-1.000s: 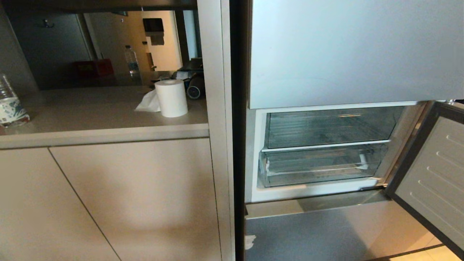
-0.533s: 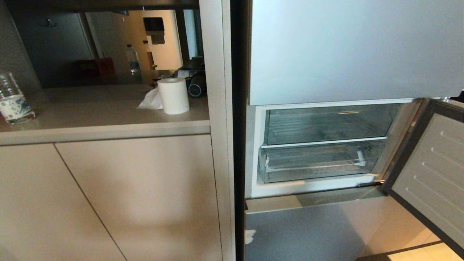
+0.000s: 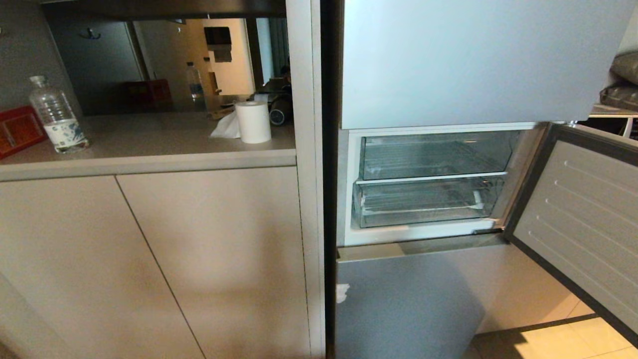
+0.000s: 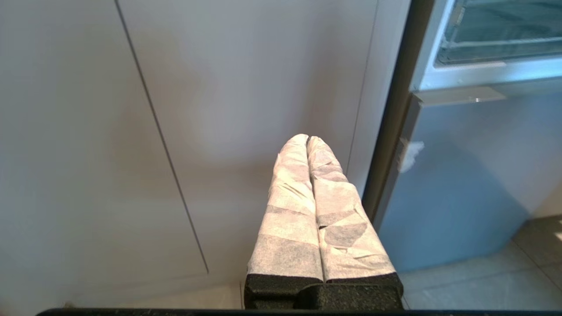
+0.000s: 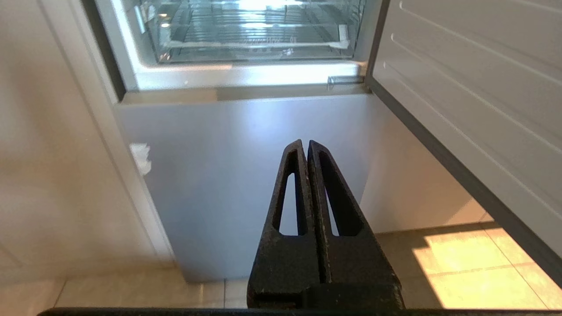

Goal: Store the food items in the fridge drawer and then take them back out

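While the fridge door (image 3: pixel 578 219) stands swung open on the right, the fridge drawer (image 3: pixel 423 202) sits pushed in, lower of two clear compartments, the one with the white front strip (image 3: pixel 431 178). No red food shows in any view. Left gripper (image 4: pixel 307 139), fingers wrapped in white tape, is pressed closed on nothing, facing the beige cabinet doors (image 4: pixel 175 109). Right gripper (image 5: pixel 306 144), bare black fingers, is also closed and empty, pointing at the grey lower fridge panel (image 5: pixel 246 175). On the countertop (image 3: pixel 149 159): a paper roll (image 3: pixel 253 122) near its right end, a water bottle (image 3: pixel 57 117) and a red box (image 3: pixel 17 129) at its left end.
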